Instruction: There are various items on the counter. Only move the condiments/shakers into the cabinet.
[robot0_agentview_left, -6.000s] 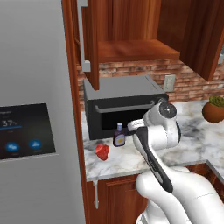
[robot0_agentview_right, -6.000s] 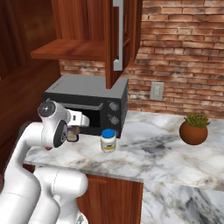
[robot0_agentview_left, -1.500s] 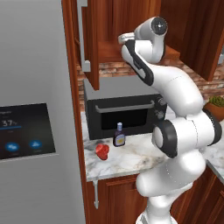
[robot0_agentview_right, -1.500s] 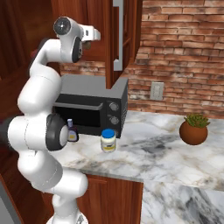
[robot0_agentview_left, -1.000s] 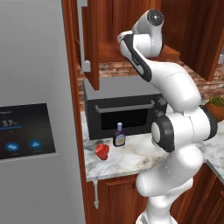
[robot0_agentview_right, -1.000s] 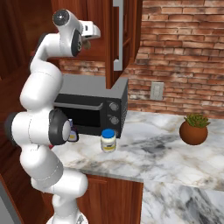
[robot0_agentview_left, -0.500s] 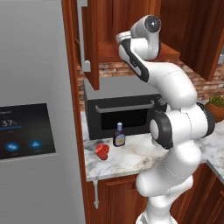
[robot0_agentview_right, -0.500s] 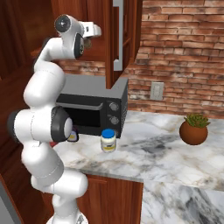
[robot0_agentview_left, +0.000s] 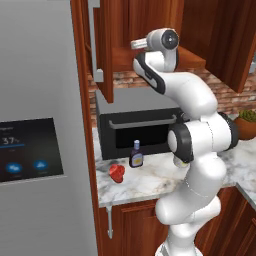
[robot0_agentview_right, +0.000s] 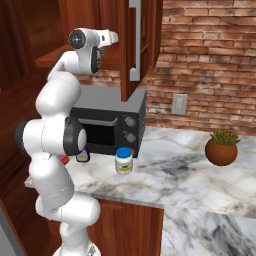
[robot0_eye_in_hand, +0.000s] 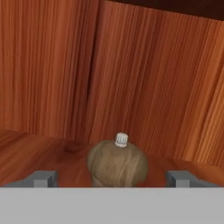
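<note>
- The end effector (robot0_eye_in_hand: 112, 178) is up inside the cabinet (robot0_agentview_left: 150, 30), which hangs directly above the microwave (robot0_agentview_left: 142, 127); its fingers (robot0_eye_in_hand: 41, 178) stand wide apart, clear of anything.
- The pepper mill (robot0_eye_in_hand: 117, 162) stands on the cabinet shelf (robot0_eye_in_hand: 30, 153), between the two fingertips and apparently touching neither, though its base is cut off at the bottom of the hand view.
- The dark sauce bottle (robot0_agentview_left: 135, 154) stands on the counter (robot0_agentview_left: 160, 177), just in front of the microwave door.
- The white jar (robot0_agentview_right: 123, 161) with a blue lid stands on the counter near the microwave's front corner, on its control-panel side.
- The small red lumpy object (robot0_agentview_left: 117, 173) lies on the counter in front of the microwave, near the bottle and towards the fridge (robot0_agentview_left: 35, 150).
- A potted plant (robot0_agentview_right: 221, 148) sits on the counter well apart from the microwave.
</note>
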